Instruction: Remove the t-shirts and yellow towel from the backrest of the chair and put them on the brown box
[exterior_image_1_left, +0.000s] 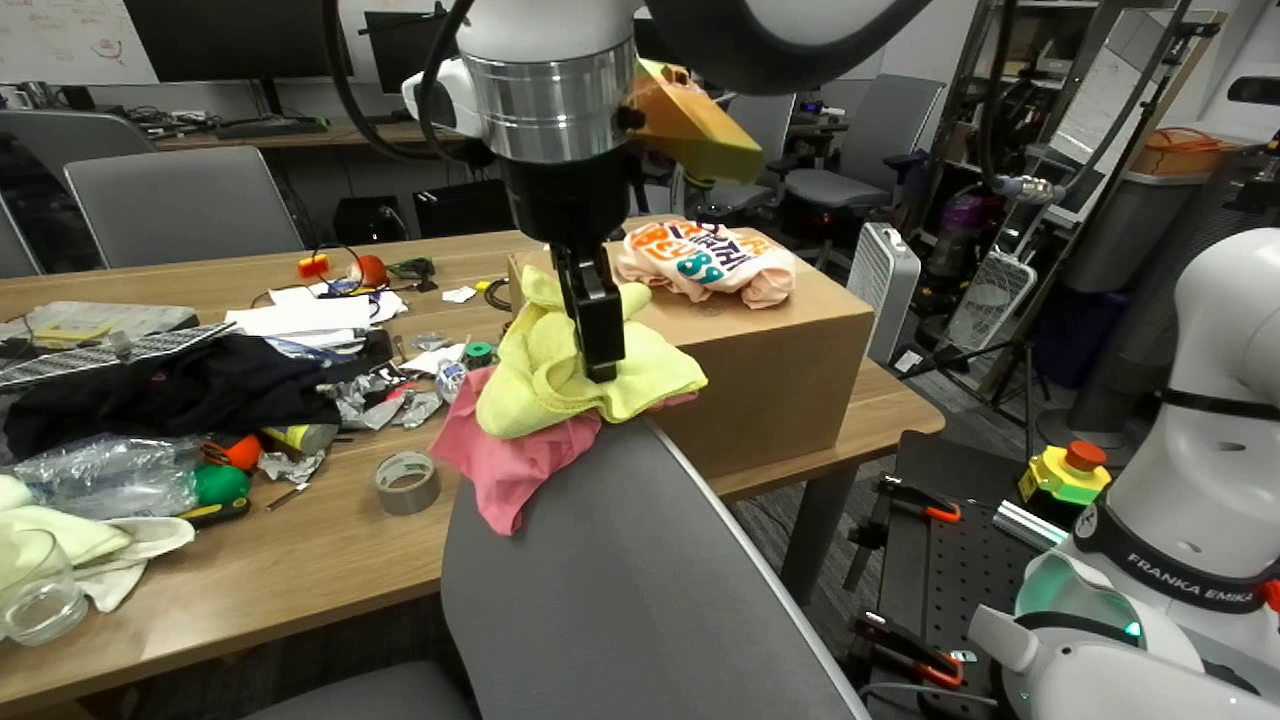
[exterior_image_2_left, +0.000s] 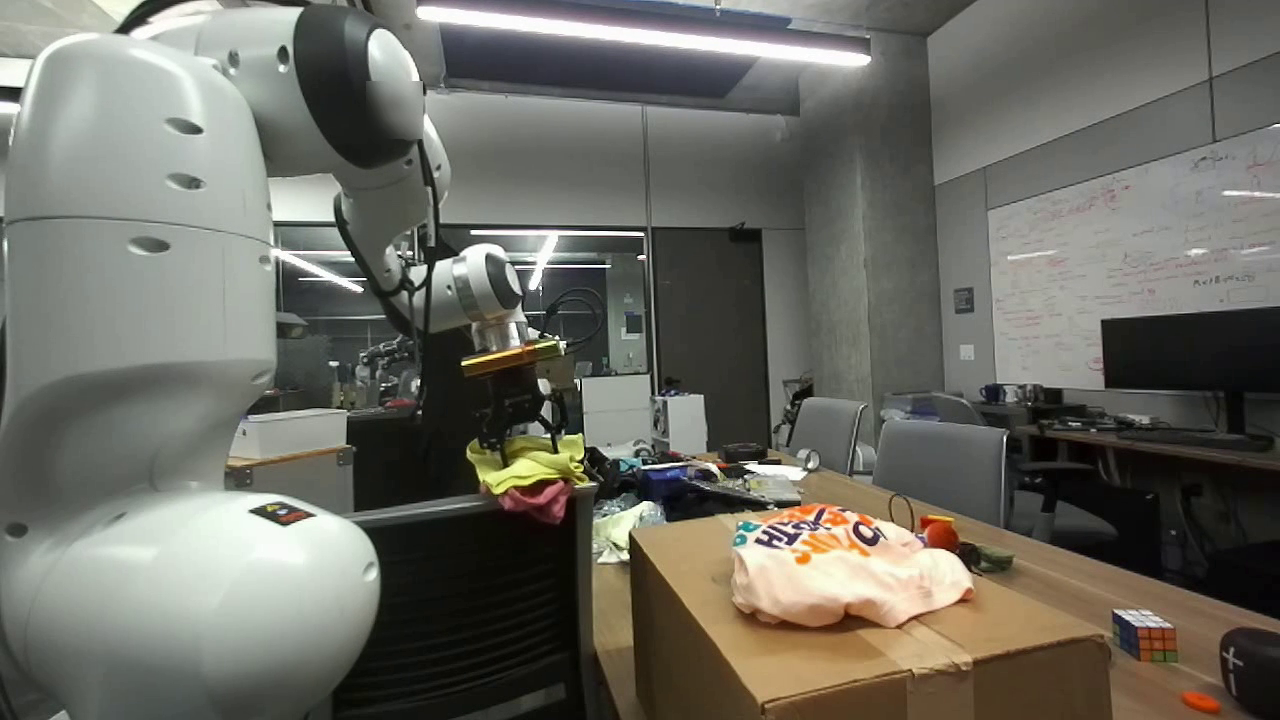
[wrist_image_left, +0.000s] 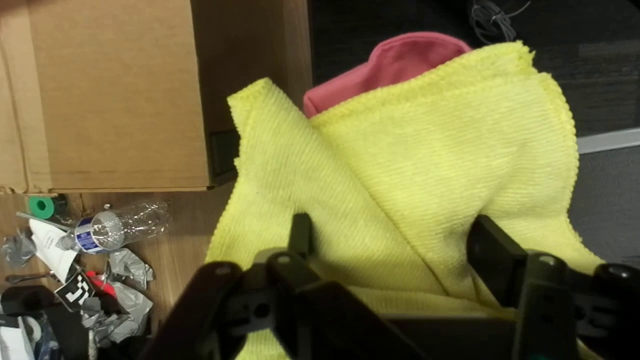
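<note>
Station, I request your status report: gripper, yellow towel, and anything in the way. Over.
Gripper open, fingers against yellow towel. Towel lies over pink cloth on chair backrest; both might lift together. Peach T-shirt takes part of brown box top.

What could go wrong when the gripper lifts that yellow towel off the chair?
The pink cloth lies under the yellow towel, so it might get dragged along. The gripper is open at the towel; if it pinches only a shallow fold, the towel could slip out. Setting the towel down could also nudge the printed t-shirt on the brown box.
</note>
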